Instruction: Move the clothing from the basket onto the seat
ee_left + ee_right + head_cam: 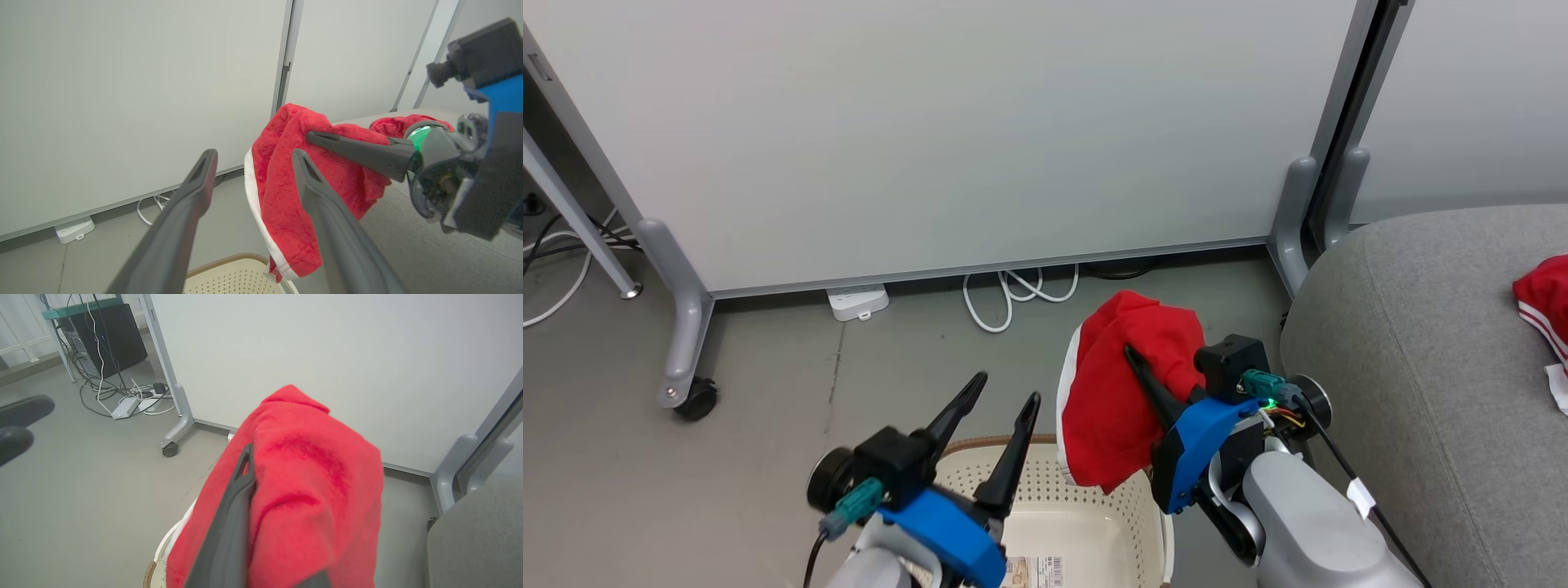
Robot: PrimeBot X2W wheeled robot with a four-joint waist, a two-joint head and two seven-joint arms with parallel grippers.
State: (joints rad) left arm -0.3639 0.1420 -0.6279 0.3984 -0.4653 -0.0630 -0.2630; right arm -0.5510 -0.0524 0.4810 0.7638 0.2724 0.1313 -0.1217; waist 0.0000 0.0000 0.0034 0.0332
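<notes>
My right gripper (1137, 359) is shut on a bright red garment (1123, 392) with a white edge, held up above the right rim of the cream-white basket (1045, 482). The cloth drapes over the fingers (235, 506) in the right wrist view and hides the far one. To its left my left gripper (1005, 390) stands open and holds nothing, over the basket's far rim. Its two fingers (196, 179) are left of the hanging garment (282, 196). The grey seat (1429, 351) lies to the right, with another red garment (1545, 298) with a striped white band on it.
A white partition (931, 139) on castor feet (690, 396) stands close behind the basket, with a power strip (858, 302) and white cables (1013, 294) at its base. More cables and a dark box (110, 335) lie to the far left. Grey floor surrounds the basket.
</notes>
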